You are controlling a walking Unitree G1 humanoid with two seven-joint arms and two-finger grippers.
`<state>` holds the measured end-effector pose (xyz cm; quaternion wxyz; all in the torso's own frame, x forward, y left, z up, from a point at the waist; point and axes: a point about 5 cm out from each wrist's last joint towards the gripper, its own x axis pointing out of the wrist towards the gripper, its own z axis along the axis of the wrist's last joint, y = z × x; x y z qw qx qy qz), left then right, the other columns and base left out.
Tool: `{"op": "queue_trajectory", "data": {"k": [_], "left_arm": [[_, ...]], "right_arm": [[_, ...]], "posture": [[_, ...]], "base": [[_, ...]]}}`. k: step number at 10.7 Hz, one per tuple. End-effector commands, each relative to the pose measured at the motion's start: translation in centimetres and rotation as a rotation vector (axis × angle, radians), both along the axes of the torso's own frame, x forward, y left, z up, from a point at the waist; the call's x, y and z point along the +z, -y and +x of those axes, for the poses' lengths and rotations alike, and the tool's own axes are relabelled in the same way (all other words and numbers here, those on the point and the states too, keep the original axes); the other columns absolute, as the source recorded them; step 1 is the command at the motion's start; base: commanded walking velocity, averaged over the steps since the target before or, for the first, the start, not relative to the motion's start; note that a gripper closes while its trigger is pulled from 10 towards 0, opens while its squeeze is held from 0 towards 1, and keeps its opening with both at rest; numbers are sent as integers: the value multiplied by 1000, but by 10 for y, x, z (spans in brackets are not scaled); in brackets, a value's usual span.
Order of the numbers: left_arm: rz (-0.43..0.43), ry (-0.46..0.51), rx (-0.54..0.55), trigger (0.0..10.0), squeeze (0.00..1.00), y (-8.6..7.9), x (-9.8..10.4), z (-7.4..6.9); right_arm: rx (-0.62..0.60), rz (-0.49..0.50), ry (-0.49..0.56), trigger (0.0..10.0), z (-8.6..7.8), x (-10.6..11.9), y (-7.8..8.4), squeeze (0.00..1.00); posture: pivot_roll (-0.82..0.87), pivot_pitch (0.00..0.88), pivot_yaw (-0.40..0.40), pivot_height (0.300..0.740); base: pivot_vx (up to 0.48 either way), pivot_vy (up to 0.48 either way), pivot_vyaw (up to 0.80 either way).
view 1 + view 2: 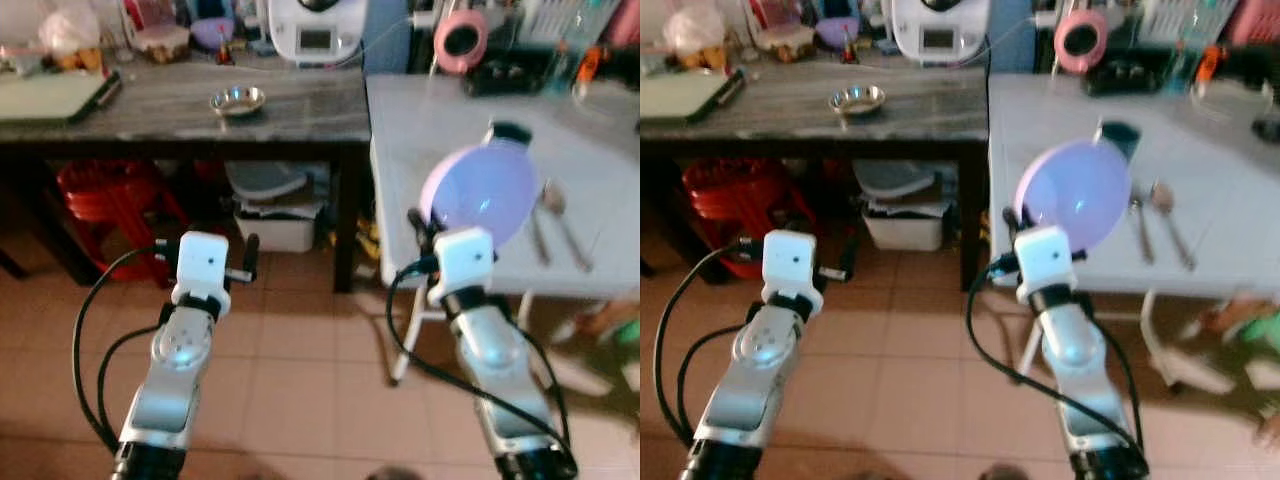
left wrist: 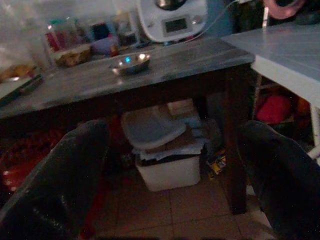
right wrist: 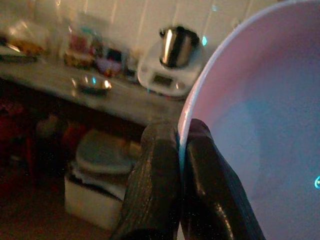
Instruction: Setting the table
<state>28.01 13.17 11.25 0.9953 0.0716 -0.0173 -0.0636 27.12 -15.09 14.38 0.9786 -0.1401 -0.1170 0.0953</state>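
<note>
Lilac bowl [image 1: 480, 195]: held tilted above the near edge of the white table [image 1: 600, 180], at about 2 o'clock in the head view, its rim pinched between the closed fingers of the right gripper [image 3: 181, 165]. Two pieces of cutlery [image 1: 556, 222] lie on the table just beside the bowl, toward 3 o'clock. Left gripper [image 2: 175, 165]: fingers spread apart and empty, raised over the terracotta tile floor [image 1: 290, 380]. At 11 o'clock stands a dark grey-topped side table [image 1: 150, 110] bearing a small steel dish [image 1: 237, 100] and a white appliance [image 1: 318, 28]. Beneath it sit a red stool [image 1: 115, 195] and a white storage box [image 1: 270, 225].
</note>
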Motion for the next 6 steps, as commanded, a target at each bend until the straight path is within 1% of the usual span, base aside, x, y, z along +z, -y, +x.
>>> {"op": "queue_trajectory", "data": {"k": [1, 2, 3, 6], "left_arm": [[18, 2, -6, 10000, 0, -2, -1, 0], [15, 1, -8, 10000, 0, -2, -2, 0], [-16, -17, -8, 10000, 0, -2, -4, 0], [-16, -9, -12, 10000, 0, -1, -4, 1]], "right_arm": [[6, 6, 16, 10000, 2, 7, -4, 0], [7, 4, 4, 10000, 0, 7, -4, 0], [8, 3, -15, 10000, 0, 5, -5, 0], [29, -4, -35, 10000, -4, 3, -9, 0]], "posture": [[-38, 0, 60, 740], [-37, 0, 59, 740], [-38, 0, 60, 740], [-46, 0, 62, 740]], "base": [[401, 262, 0], [420, 0, 0], [420, 0, 0], [419, 0, 0]]}}
